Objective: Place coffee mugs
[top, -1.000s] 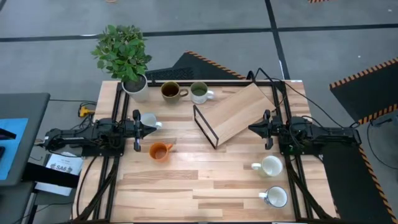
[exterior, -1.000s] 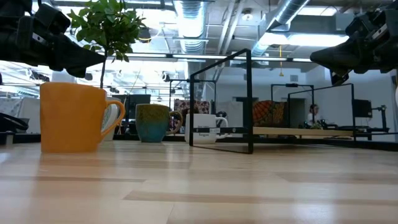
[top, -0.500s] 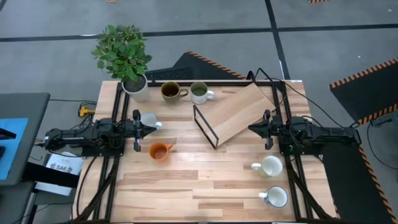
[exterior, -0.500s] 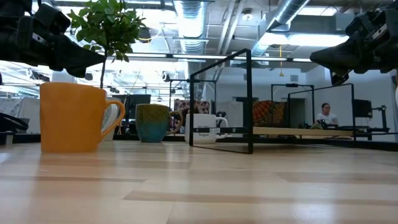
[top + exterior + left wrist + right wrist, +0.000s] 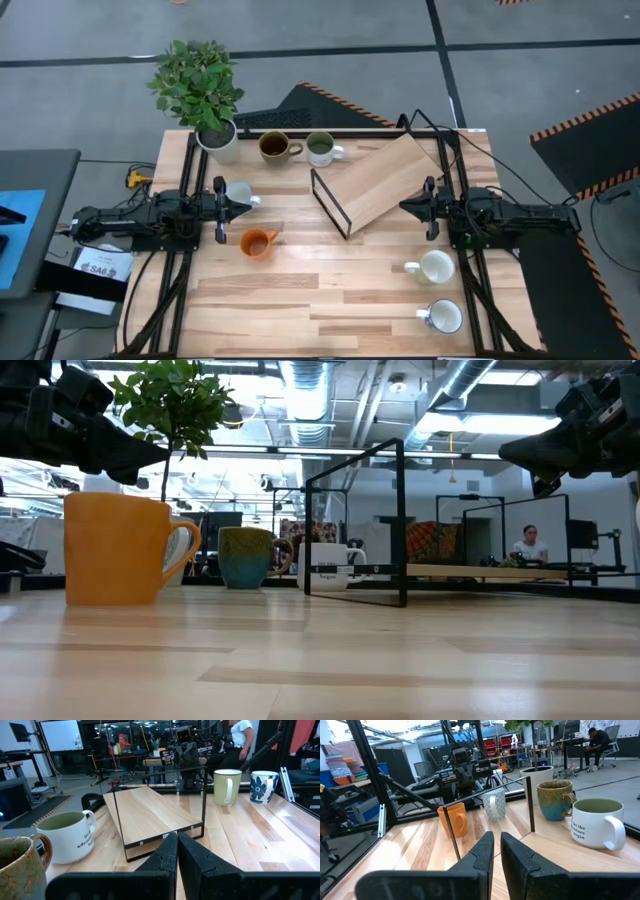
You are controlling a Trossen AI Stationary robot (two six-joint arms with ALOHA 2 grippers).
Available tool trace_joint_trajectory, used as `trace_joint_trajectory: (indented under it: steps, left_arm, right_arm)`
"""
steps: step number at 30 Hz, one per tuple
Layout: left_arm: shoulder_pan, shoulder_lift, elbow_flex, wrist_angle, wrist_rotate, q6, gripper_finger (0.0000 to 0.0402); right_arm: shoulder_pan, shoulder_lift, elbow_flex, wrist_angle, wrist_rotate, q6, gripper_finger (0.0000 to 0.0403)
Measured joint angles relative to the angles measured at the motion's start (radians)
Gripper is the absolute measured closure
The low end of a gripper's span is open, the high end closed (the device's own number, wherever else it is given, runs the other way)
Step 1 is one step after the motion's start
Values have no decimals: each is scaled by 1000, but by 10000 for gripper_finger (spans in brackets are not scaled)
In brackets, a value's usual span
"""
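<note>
Six mugs stand upright on the wooden table: brown (image 5: pixel 273 146) and pale with green inside (image 5: pixel 321 148) at the far edge, a white patterned one (image 5: pixel 240 192), orange (image 5: pixel 258 243), cream (image 5: pixel 435 267) and blue-patterned (image 5: pixel 443 317). My left gripper (image 5: pixel 244 207) is shut and empty at mid-left, above the table between the patterned and orange mugs. My right gripper (image 5: pixel 405 207) is slightly open and empty at mid-right, by the slanted board. In the left wrist view my left gripper (image 5: pixel 176 845) faces the board, and in the right wrist view my right gripper (image 5: pixel 496 845) faces the white patterned mug.
A slanted wooden board in a black wire frame (image 5: pixel 385 180) lies at the table's middle between the two arms. A white pot with a green plant (image 5: pixel 218 140) stands at the far left corner. A person sits in the room beyond the table (image 5: pixel 527 546).
</note>
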Motion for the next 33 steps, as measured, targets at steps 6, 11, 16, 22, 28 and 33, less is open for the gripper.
trace_joint_trajectory:
  steps: [6, 11, 16, 22, 28, 33]
  left_arm:
    - [0, 0, 0, 0, 0, 0, 401]
    - [0, 0, 0, 0, 0, 0, 401]
    - [0, 0, 0, 0, 0, 0, 401]
    - [0, 0, 0, 0, 0, 0, 401]
    - [0, 0, 0, 0, 0, 0, 402]
    - [0, 0, 0, 0, 0, 0, 401]
  right_arm:
    - [0, 0, 0, 0, 0, 0, 341]
    - [0, 0, 0, 18, 1, 3, 341]
    - [-3, 3, 0, 323, 50, 112, 341]
    - [36, 130, 91, 430, -50, 207, 341]
    - [90, 284, 407, -50, 39, 158, 341]
    - [132, 475, 656, -504, 81, 219, 330]
